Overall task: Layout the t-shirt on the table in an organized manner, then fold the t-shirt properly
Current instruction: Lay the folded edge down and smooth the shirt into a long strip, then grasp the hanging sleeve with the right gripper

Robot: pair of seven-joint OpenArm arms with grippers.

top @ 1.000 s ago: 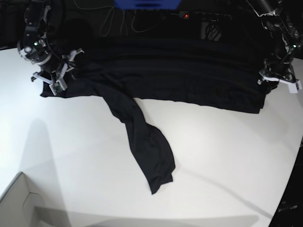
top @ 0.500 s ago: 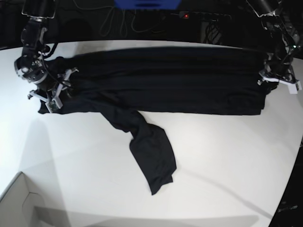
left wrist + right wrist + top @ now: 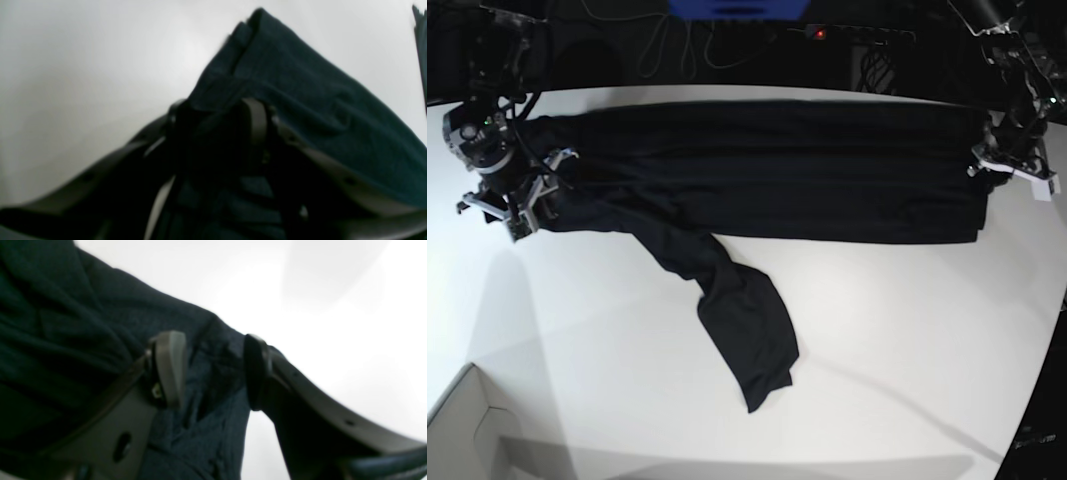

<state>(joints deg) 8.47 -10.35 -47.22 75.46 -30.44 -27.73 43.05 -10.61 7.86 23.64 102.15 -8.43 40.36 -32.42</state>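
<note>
The t-shirt is soft, thin black cloth, stretched in a long creased band across the far side of the table, with one loose sleeve trailing toward the near edge. The table is smooth, plain white. The left gripper is part open over a bunched corner of the cloth. The right gripper has cloth between its spread fingers; whether it pinches, I cannot tell.

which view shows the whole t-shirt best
The base view: the t-shirt lies stretched across the table between both grippers, one part trailing forward. The left wrist view shows only a bunched fold at the left gripper; the right wrist view shows only fabric between the right gripper fingers.
</note>
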